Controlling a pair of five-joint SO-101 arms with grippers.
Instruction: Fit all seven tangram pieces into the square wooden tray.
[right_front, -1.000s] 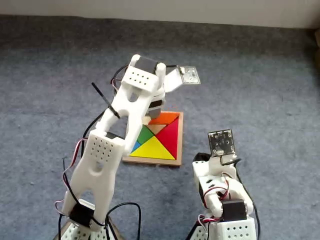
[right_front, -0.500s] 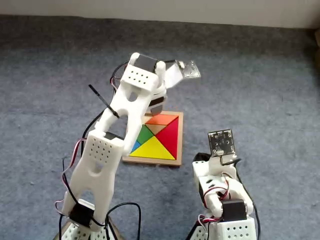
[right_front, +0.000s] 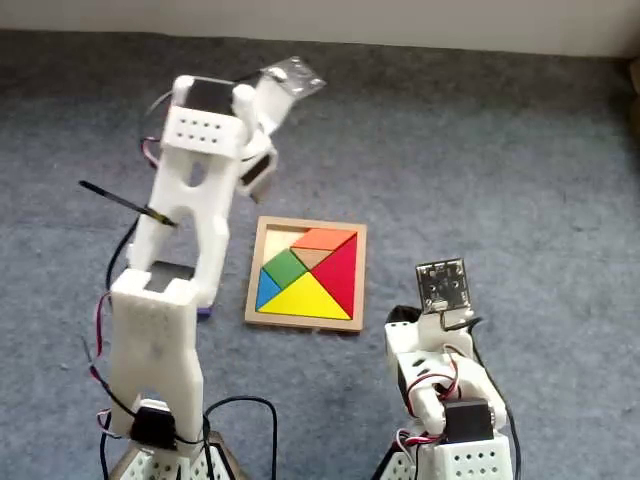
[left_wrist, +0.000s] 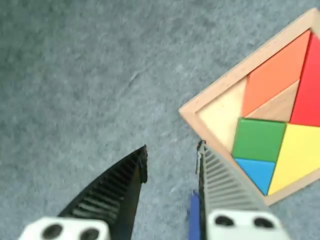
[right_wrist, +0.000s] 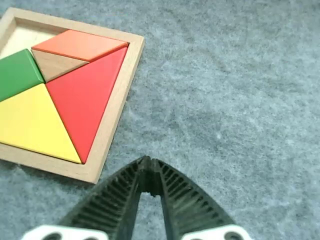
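Left arm (right_front: 190, 190) swung off the tray (right_front: 303, 321) to the left and far side, its tool (left_wrist: 172, 148) now over the table just left of the tray, whole tray uncovered

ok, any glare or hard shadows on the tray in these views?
High view: tray evenly lit, no glare, no hard shadows on it. Left wrist view: tangram pieces matte, no hotspots. Right wrist view: same, soft even light around the right end effector.
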